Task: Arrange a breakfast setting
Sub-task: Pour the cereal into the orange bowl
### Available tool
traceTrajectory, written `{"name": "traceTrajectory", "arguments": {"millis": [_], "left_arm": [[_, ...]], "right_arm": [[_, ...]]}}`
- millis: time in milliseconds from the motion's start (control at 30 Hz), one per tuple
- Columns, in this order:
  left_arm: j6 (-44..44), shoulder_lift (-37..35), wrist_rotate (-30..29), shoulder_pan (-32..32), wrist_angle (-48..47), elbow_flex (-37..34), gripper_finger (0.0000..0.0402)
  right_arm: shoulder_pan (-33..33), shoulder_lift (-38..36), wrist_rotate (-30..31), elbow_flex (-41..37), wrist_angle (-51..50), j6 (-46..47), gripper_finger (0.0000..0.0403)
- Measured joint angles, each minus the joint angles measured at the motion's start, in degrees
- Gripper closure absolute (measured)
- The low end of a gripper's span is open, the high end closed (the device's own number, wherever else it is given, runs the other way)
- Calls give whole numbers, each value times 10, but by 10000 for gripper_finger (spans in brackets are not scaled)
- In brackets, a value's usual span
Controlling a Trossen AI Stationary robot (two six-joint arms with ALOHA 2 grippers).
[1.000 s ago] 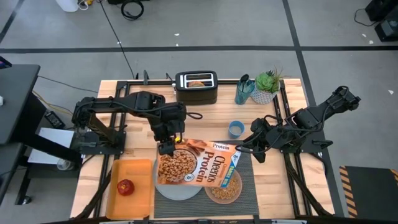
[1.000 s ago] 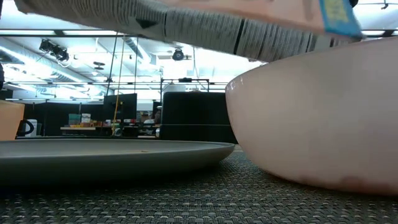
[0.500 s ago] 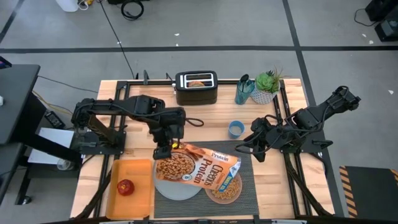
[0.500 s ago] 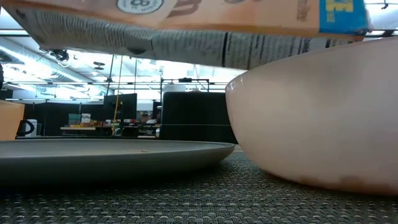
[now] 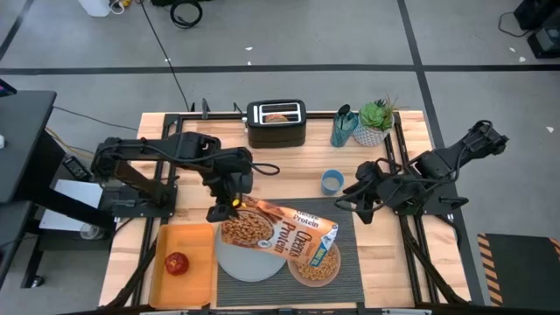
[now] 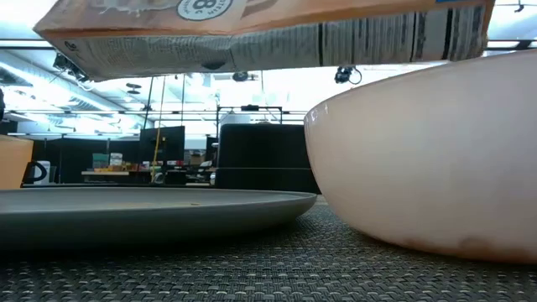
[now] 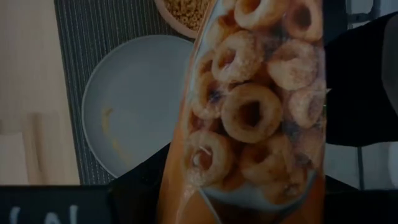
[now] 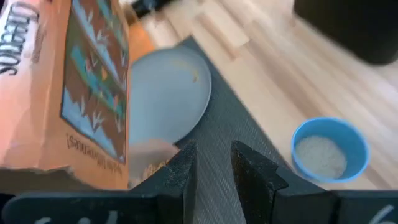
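Cereal box (image 5: 278,234) swung since a second ago, base end turned toward 10 o'clock, mouth dipping toward pink bowl (image 5: 316,267) at 5 o'clock; left gripper (image 5: 224,208) clamped on box base, likely to tip cereal (image 5: 313,270) out; bowl sits on dark mat (image 5: 348,262) beside grey plate (image 5: 249,262); apple (image 5: 177,262) in orange tray (image 5: 199,249); right gripper (image 5: 348,199) idle at 3 o'clock, fingers narrowly parted, holding nothing.
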Motion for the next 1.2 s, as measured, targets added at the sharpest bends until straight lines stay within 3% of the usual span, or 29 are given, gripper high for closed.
{"name": "traceTrajectory", "arguments": {"millis": [567,1033,1200], "left_arm": [[-22,-143,15,3,225,-256,221],[-75,-245,22,11,532,-452,221],[-104,-256,26,8,584,-505,221]], "right_arm": [[0,-109,138,0,95,-128,299],[0,-174,166,0,99,-152,299],[0,-173,166,0,98,-152,299]]}}
